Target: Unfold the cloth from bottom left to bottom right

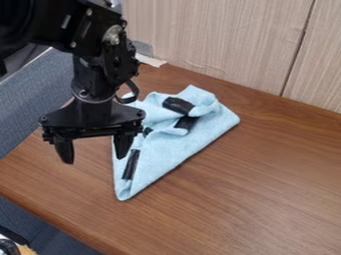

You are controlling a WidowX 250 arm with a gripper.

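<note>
The light blue cloth [170, 151] lay in a rough, folded wedge towards the far left part of the worktop [266, 187], near the edge along the wall. Its narrow end pointed towards the near edge. A long, smooth fold ran up from there on the right, while the upper part was bunched into loose creases. Black strips [131, 164] showed along the left and among the creases.

The claw [94, 157] hung over the cloth's left side with its two fingers spread wide apart and nothing held between them. The finger on the right in the view overlapped the cloth's left margin; the other was out beyond it, over the wood. Whether either touched anything could not be told. The black arm [57, 20] came in from the upper left. Beyond the far edge stood a pale wall panel [220, 40], and blue-grey fabric [30, 99] lay past the left edge.

The likely next step was to take the lower left layer and draw it across to the right. The fingers might close on bare wood if they came down too far left. A deep pinch could catch several layers and drag the whole bundle instead of opening it, and a shallow one could slip off. The bunched creases might also snag and fold under as the layer crossed.
</note>
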